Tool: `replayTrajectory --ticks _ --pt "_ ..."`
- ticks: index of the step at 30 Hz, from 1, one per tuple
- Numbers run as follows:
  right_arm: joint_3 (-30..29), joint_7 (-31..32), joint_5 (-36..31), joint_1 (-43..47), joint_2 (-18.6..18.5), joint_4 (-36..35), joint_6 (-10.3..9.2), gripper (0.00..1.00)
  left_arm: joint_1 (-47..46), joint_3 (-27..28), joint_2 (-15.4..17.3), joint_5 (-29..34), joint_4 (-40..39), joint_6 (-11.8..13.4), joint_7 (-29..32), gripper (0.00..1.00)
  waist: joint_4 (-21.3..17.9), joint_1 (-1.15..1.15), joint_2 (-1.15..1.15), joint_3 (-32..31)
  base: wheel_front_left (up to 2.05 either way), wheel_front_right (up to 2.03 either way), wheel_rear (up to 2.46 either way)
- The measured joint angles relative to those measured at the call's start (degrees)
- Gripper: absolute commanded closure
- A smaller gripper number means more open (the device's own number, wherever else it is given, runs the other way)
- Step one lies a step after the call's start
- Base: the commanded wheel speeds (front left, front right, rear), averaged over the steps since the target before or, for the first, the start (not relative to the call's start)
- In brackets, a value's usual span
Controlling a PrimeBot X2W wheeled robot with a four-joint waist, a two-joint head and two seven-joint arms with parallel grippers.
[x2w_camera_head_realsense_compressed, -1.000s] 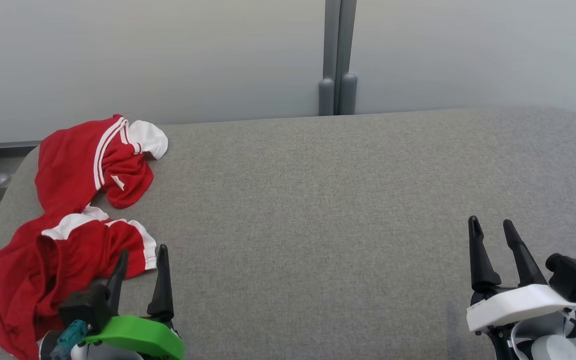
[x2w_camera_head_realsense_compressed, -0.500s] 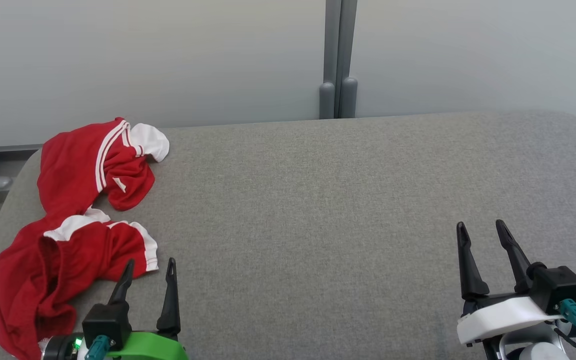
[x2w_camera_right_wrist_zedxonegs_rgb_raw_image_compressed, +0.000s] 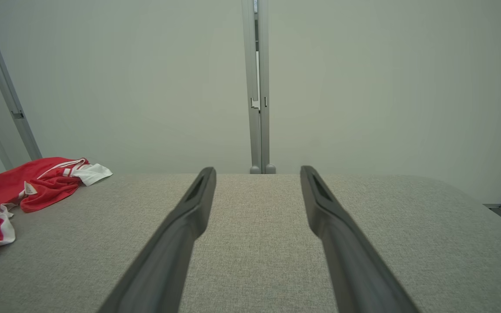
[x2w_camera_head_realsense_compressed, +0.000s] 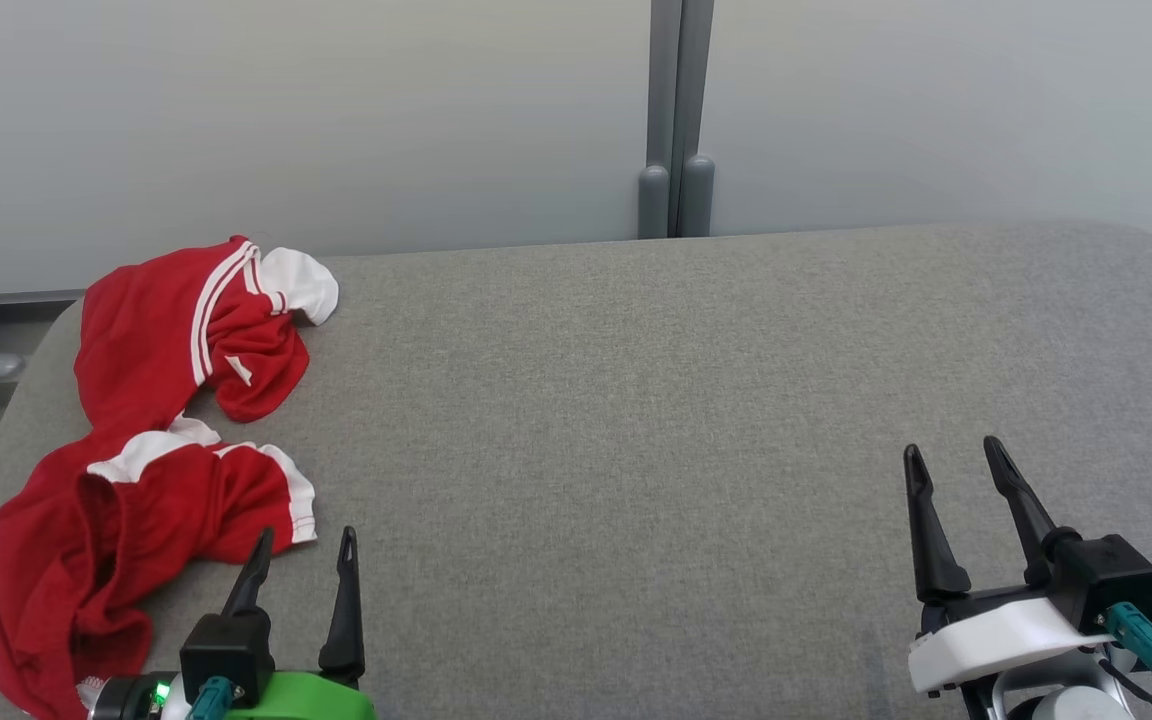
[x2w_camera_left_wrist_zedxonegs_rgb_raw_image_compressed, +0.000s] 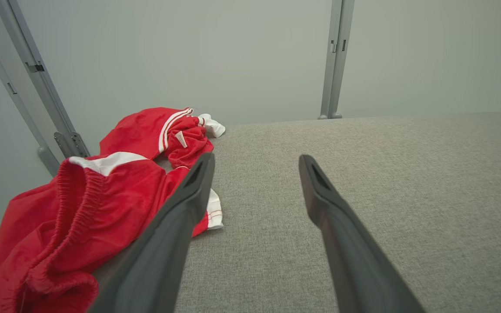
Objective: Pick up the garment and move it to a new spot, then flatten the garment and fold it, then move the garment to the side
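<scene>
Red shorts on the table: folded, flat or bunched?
Bunched, not folded. The red shorts lie crumpled at the left edge of the gray table, cloth twisted and wrinkled, waistband gaping in the left wrist view.

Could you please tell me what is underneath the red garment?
The red garment lies crumpled directly on the grey padded table, near its left edge. Whatever might sit beneath its bunched folds is covered, so I cannot tell.

A grey fabric-covered table [x2w_camera_head_realsense_compressed: 636, 400] stands against pale partition panels [x2w_camera_head_realsense_compressed: 286, 120], joined by a grey metal post [x2w_camera_head_realsense_compressed: 674, 100].
</scene>
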Motion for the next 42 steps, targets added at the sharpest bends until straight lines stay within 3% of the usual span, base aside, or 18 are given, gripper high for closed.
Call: replayTrajectory --ticks 32,42 --pt "-0.82 0.00 0.00 0.00 0.05 0.38 0.12 0.00 -0.11 0.51 -0.07 0.02 0.38 -0.10 0.00 0.00 0.79 0.00 0.00 0.32 0.00 0.00 0.00" --pt "-1.75 0.00 0.02 0.85 0.08 0.24 0.10 0.00 -1.26 -0.83 -0.19 0.47 0.44 -0.37 0.00 0.00 4.20 0.00 0.00 0.72 0.00 0.00 0.00"
